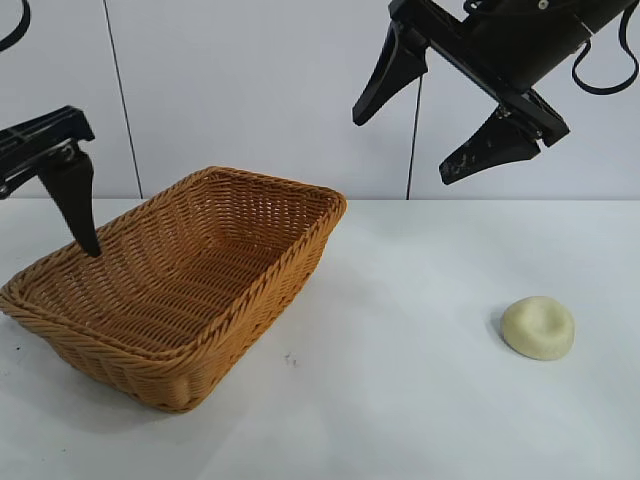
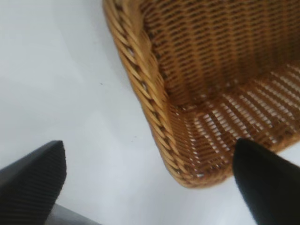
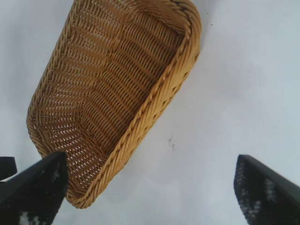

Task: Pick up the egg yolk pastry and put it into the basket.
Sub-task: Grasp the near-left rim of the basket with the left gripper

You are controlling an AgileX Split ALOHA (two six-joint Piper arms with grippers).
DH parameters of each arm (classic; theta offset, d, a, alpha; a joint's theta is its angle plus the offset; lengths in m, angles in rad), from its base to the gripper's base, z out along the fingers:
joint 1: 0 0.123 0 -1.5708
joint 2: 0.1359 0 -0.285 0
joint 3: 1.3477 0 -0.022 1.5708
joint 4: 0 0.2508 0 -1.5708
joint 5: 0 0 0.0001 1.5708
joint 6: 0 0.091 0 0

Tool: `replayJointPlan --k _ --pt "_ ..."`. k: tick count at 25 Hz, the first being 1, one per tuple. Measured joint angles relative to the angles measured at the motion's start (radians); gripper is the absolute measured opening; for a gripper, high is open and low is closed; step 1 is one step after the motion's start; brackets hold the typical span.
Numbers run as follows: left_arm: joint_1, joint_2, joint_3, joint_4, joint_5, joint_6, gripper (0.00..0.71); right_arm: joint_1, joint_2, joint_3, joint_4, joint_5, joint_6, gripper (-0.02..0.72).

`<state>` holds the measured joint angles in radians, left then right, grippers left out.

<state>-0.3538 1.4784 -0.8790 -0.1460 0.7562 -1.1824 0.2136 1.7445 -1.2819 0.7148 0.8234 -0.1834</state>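
Note:
The egg yolk pastry (image 1: 538, 327), a small pale cream dome with a dent on top, lies alone on the white table at the right. The orange-brown wicker basket (image 1: 300, 250) stands at the left, with nothing in it. My right gripper (image 1: 402, 150) hangs open high above the table between basket and pastry; its wrist view shows the basket (image 3: 159, 98) past the open gripper (image 3: 150, 158), and the pastry is out of that view. My left gripper (image 1: 45, 235) is open at the basket's far left rim, with one finger (image 1: 78, 205) in sight. In the left wrist view the basket's corner (image 2: 145, 79) lies below the open gripper (image 2: 149, 145).
The white table (image 1: 400, 400) runs from the basket to the pastry and on to the front edge. A pale wall panel (image 1: 250, 90) closes the back. A small dark speck (image 1: 289, 358) marks the table next to the basket.

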Motion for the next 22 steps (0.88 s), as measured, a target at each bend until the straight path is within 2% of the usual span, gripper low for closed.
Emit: replayJointPlan --k 6,15,22 --pt "0.0 0.0 0.009 0.047 -0.124 -0.116 0.692 0.0 0.0 0.0 0.001 -0.001 0.0 0.687" --pt "0.0 0.003 0.012 0.051 -0.14 -0.121 0.692 0.0 0.0 0.0 0.001 -0.002 0.001 0.687" --pt "0.0 0.108 0.014 0.051 -0.165 -0.123 0.692 0.0 0.0 0.0 0.001 -0.002 0.002 0.687"
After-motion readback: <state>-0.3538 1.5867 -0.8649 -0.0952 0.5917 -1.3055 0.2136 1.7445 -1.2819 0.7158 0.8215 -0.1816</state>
